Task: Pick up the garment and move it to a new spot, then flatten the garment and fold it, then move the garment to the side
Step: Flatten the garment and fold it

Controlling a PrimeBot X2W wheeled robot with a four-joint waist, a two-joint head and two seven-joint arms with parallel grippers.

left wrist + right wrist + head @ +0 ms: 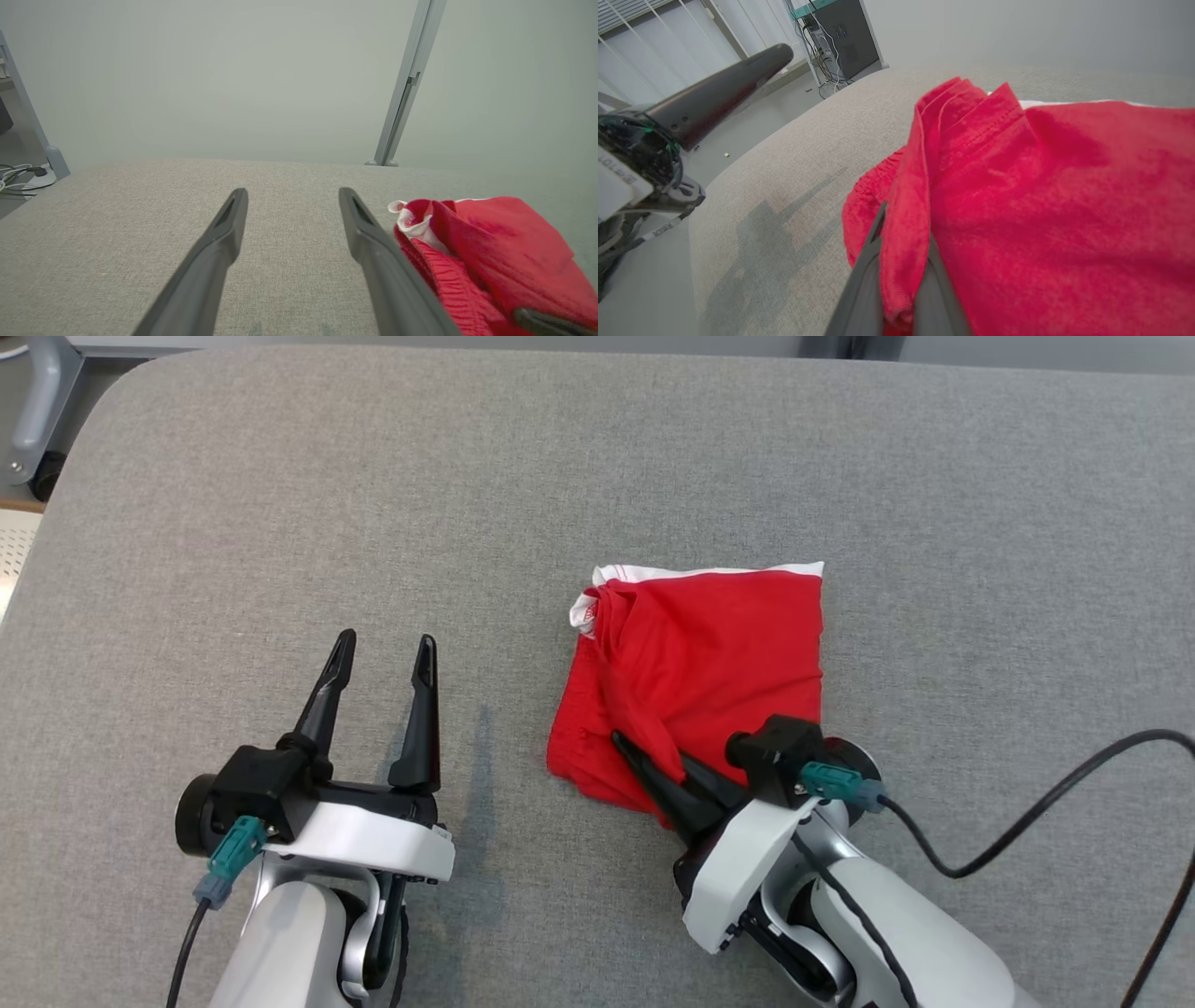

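Observation:
A red garment (709,663) with white trim lies folded in a rough square on the grey padded table (467,476), right of centre. My right gripper (644,761) is shut on a fold of the garment (1017,196) at its near left edge; red cloth is pinched between the two fingers (861,280). To the left of the garment my left gripper (383,653) hovers open over bare table, nothing between its fingers (219,242). The garment (481,252) lies just right of them.
A black cable (1055,803) runs from the right wrist across the table's near right. A grey frame post (402,93) stands behind the far table edge. Beyond the table's left edge is floor with a wheeled stand (37,420) and a cabinet with wires (836,37).

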